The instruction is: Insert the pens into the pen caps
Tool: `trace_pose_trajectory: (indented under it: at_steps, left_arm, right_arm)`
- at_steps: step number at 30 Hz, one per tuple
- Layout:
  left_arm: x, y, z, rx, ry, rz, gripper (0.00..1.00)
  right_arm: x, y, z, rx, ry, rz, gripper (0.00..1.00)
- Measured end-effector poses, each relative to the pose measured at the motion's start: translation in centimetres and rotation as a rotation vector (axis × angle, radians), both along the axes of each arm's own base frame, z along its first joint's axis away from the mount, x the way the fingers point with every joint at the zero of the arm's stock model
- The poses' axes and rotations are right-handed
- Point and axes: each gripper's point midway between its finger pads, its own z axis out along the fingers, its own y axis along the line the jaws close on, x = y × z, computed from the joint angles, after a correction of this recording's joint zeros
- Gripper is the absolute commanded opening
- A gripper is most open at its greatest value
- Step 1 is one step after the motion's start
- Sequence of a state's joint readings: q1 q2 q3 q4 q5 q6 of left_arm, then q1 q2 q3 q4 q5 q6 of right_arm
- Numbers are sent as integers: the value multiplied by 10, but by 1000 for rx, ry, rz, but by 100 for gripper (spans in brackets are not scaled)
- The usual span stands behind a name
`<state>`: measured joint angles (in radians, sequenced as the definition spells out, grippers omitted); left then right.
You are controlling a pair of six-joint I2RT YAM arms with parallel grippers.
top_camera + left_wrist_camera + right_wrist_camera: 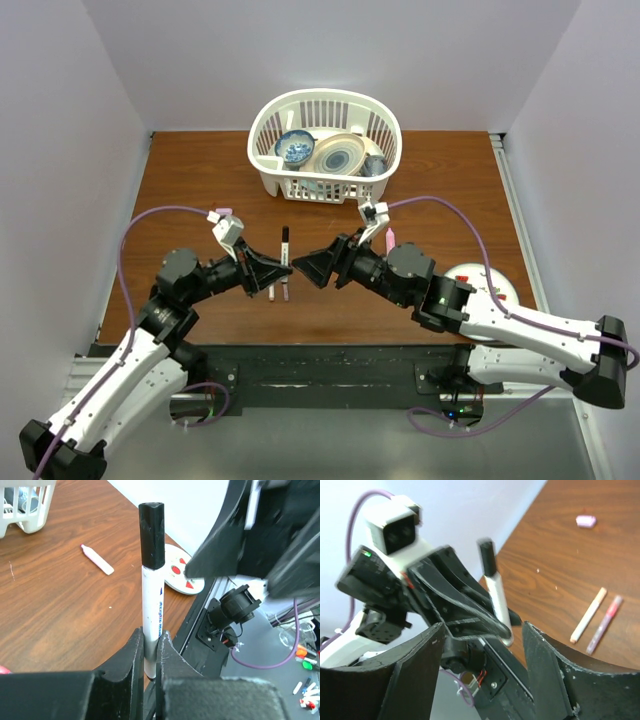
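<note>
My left gripper (283,268) (150,635) is shut on a white pen (152,605) and holds it above the table. The pen's black end (151,535) points away from the gripper; the pen also shows in the top view (285,245). My right gripper (305,268) (482,630) is open and empty, facing the left gripper at close range. In the right wrist view, a white pen (589,615) and a dark pink-maroon pen (605,624) lie side by side on the table, with a small pink cap (586,521) farther off. The lilac-pink highlighter (97,560) (390,240) lies beside the right arm.
A white basket (268,130) with bowls and plates stands at the back middle. A white disc with red marks (480,280) (182,575) lies near the table's front right edge. The brown table (450,190) has white walls on both sides.
</note>
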<state>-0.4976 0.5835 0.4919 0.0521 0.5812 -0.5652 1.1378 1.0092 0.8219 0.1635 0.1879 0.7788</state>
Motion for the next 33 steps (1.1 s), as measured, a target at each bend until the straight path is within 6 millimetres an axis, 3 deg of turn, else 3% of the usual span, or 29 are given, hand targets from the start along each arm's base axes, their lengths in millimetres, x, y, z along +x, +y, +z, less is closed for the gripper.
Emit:
trace_pose_trajectory:
  at_steps: [6, 10, 17, 23, 33]
  left_arm:
    - [-10, 2, -1, 18, -17, -29, 0]
    - [-18, 1, 0, 17, -26, -64, 0]
    - [-24, 3, 2, 16, -38, -81, 0]
    - [-28, 3, 2, 18, -43, -99, 0]
    - [-29, 4, 2, 19, -46, -100, 0]
  right_arm:
    - [-3, 7, 39, -26, -86, 49, 74]
    - [-5, 18, 53, -32, -120, 92, 81]
    - [-7, 46, 53, -93, -134, 185, 82]
    - [-7, 58, 46, -117, -127, 219, 72]
    - [-6, 59, 44, -123, -124, 214, 69]
